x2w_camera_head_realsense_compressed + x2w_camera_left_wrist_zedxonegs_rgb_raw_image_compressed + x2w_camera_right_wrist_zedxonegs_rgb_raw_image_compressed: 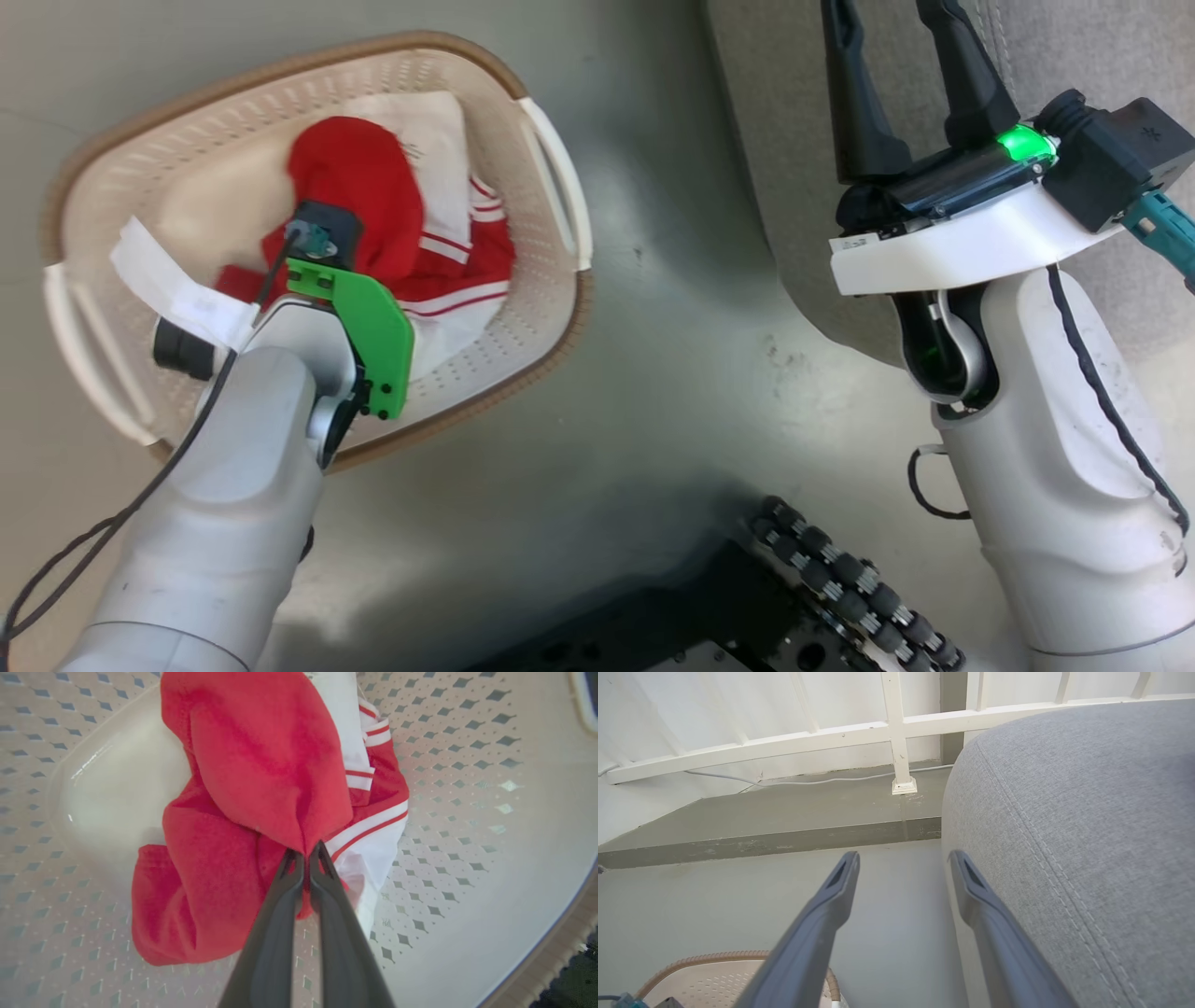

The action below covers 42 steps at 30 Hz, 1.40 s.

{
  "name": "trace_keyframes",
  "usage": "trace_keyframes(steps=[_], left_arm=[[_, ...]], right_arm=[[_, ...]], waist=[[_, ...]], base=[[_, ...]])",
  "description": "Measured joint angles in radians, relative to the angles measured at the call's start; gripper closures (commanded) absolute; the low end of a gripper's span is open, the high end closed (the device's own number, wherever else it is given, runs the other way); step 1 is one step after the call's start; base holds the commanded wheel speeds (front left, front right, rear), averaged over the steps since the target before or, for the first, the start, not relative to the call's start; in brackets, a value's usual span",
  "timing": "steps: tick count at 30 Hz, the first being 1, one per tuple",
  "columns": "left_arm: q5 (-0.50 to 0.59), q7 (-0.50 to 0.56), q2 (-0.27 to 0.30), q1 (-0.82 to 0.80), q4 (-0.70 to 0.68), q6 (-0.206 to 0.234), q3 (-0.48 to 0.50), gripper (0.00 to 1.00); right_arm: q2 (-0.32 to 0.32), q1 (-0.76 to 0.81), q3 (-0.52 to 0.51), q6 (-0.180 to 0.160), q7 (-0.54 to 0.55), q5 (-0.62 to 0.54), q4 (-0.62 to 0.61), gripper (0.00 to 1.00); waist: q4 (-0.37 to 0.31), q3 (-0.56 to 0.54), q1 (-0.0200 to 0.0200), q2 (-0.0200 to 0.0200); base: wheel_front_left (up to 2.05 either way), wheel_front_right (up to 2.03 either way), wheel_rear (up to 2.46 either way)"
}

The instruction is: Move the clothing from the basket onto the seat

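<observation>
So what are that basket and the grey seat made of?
The basket looks like glossy cream plastic punched with small holes; its brown rim has a woven look, possibly moulded. The seat seems to be matte grey woven fabric, with stitched seams.

The clothing (261, 765) is bright red fabric bunched with white fabric, crossed by white bands edged in thin red stripes. The basket (233, 121) is cream-white. Its walls are patterned with rows of small diamond-shaped holes, its rim is brown with a woven look, and its handles are white. The seat (1087, 812) is mid-grey woven cloth with paler stitched seam lines. The floor (653, 373) is a dull, scuffed grey-green. The left claw (306, 851) and right claw (901, 858) are dark grey. A bright green bracket (373, 327) sits on the silver-grey left arm (233, 448), and the railing (896, 728) is white.
</observation>
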Motion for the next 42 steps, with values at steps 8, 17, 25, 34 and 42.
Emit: trace_keyframes(steps=[8, 17, 25, 34, 42], left_arm=[[0.0, -0.103, -0.019, 0.018, 0.0, -0.013, -0.02, 1.0], [-0.035, -0.239, -0.044, 0.067, -0.005, -0.023, -0.016, 1.0], [-0.073, -0.339, -0.046, 0.105, -0.015, -0.034, -0.022, 1.0], [-0.095, -0.478, -0.049, 0.144, -0.074, -0.034, -0.02, 1.0], [-0.124, -0.528, -0.05, 0.182, -0.133, -0.035, -0.008, 1.0]], right_arm=[[-0.031, 0.011, -0.02, 0.0, -0.003, -0.017, 0.022, 0.0], [-0.075, 0.049, -0.024, 0.002, -0.003, -0.045, 0.07, 0.0], [-0.102, 0.097, -0.034, 0.001, -0.003, -0.052, 0.119, 0.0], [-0.095, 0.151, -0.024, 0.002, -0.003, -0.051, 0.159, 0.0], [-0.09, 0.203, -0.022, 0.001, -0.003, -0.049, 0.189, 0.0]], waist=[[0.062, -0.062, 0.0, 0.0], [0.133, -0.153, 0.0, 0.0], [0.193, -0.25, -0.0001, 0.0], [0.251, -0.386, -0.0001, 0.0], [0.282, -0.499, -0.0001, 0.0]], base=[[0.0, 0.0, 0.0], [0.0, 0.0, 0.0], [0.0, 0.0, 0.0], [0.0, 0.0, 0.0], [0.0, 0.0, 0.0]])
